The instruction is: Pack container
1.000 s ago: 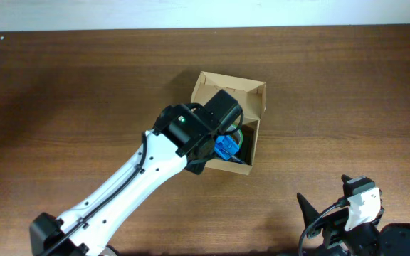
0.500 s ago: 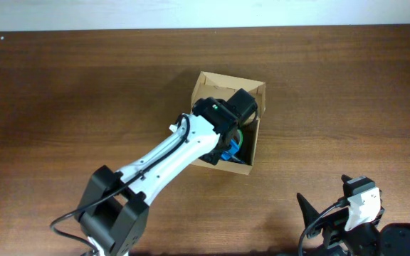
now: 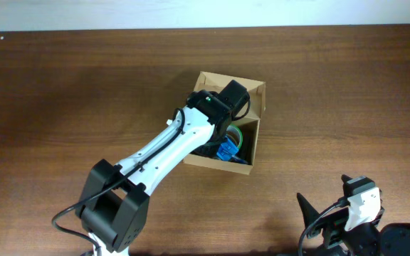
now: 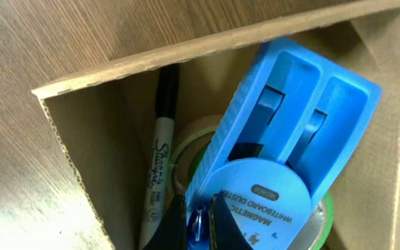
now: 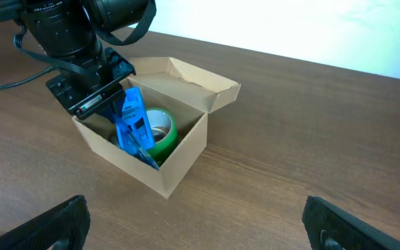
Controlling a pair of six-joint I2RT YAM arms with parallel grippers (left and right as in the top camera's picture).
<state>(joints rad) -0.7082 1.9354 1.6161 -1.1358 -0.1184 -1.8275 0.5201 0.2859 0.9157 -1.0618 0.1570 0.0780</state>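
Observation:
The container is a tan cardboard box near the table's middle, its flap lid standing open. Inside it, a blue magnetic whiteboard duster leans upright on a green tape roll, with a black Sharpie marker beside them. My left gripper reaches down into the box. Its jaws are shut on the duster's near edge, a sliver of blue showing between the fingers. In the overhead view the left wrist covers much of the box opening. My right gripper stands wide open and holds nothing, high over the table's near right corner.
The box stands on a brown wooden table. A pale wall strip runs along the far edge. My right arm rests at the near right corner, well apart from the box.
My left arm has swung further over the box and its jaws have closed. The blue duster now shows at the box's near side. The right arm has not moved.

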